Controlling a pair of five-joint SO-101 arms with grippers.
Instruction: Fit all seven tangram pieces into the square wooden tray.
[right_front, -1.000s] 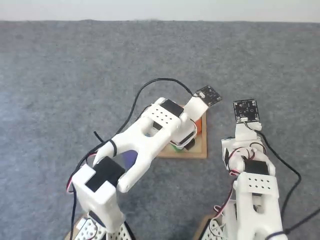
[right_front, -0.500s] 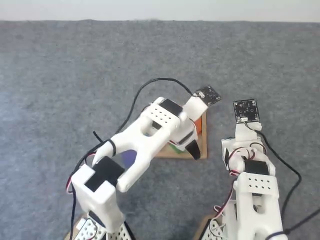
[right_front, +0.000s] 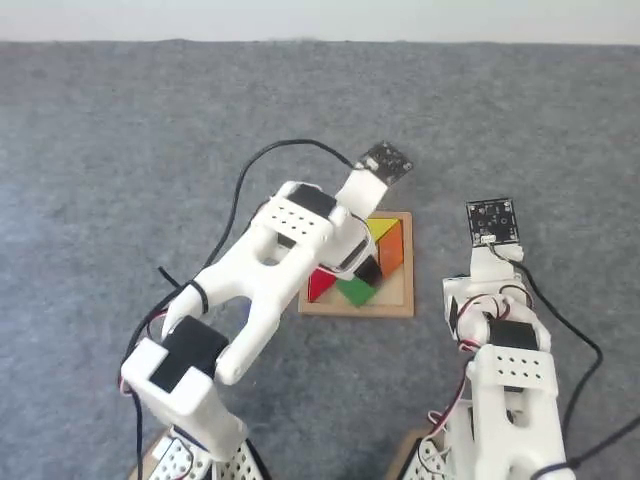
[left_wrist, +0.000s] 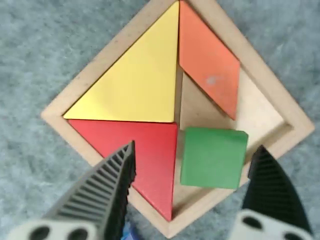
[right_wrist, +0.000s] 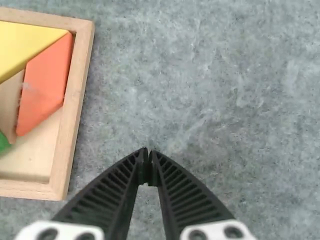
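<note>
The left tool (left_wrist: 195, 150) is hanging spread above the tray (right_front: 405, 303), gripping nothing. In the high view, the left arm is covering the tray's 9 o'clock side. A yellow triangle (left_wrist: 135, 82), red triangle (left_wrist: 145, 150), orange piece (left_wrist: 210, 67) and green square (left_wrist: 212, 157) are lying inside the tray. The right tool (right_wrist: 148, 152), pressed together, is sitting over the grey desk (right_front: 150, 150) at the tray's 3 o'clock.

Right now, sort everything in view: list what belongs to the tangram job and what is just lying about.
Job: wooden tray; in it yellow triangle, red triangle, orange parallelogram, green square; left gripper, open above the tray.

Lying about: grey mat; black cable; right gripper, shut, beside the tray.
</note>
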